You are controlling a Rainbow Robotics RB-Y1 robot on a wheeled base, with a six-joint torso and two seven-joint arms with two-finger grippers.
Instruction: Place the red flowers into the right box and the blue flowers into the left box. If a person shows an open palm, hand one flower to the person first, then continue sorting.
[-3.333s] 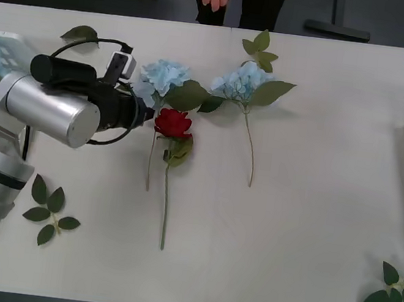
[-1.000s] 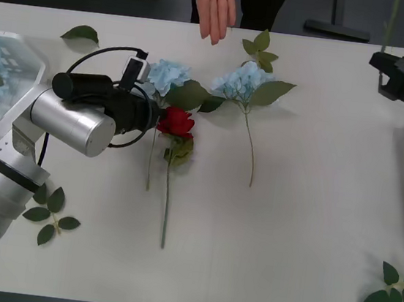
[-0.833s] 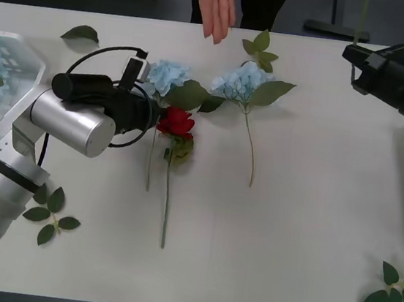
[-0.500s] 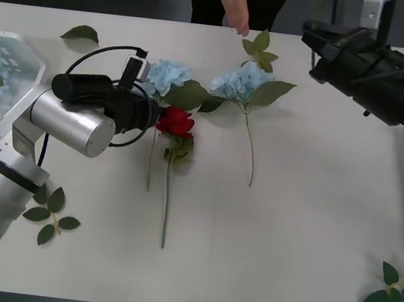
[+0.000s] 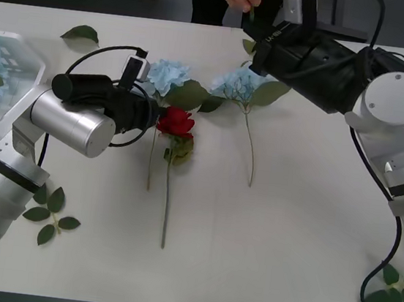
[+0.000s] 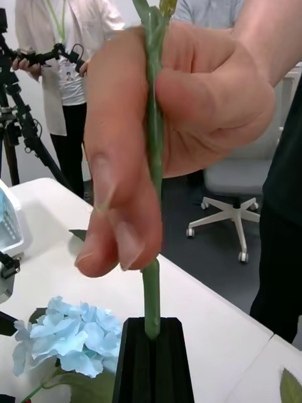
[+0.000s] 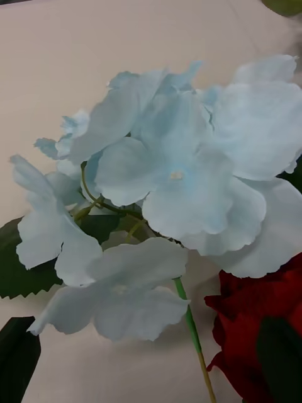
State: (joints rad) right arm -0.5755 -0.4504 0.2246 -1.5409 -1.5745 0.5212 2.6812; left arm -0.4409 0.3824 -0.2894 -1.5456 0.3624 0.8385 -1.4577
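The near half of the table [image 5: 270, 255] holds only leaf sprigs and flower stems. Far left, the left arm [image 5: 73, 117] lies by two flowers [image 5: 168, 95]; far right, the right arm [image 5: 331, 64] hangs over another.

Three flowers are laid on the bench [image 5: 288, 228], heads toward the far edge: a hydrangea [image 5: 168, 75] at the left, a rose [image 5: 174, 122] touching it on its right, and a second hydrangea [image 5: 238, 82] further right. The left tool [image 5: 152, 112] is placed just left of the rose head. The left box [image 5: 24, 48] is set at the left edge. At the far edge, a stem [image 6: 153, 126] is held upright between a hand [image 6: 182, 119] above and the right tool [image 6: 150, 352] below.
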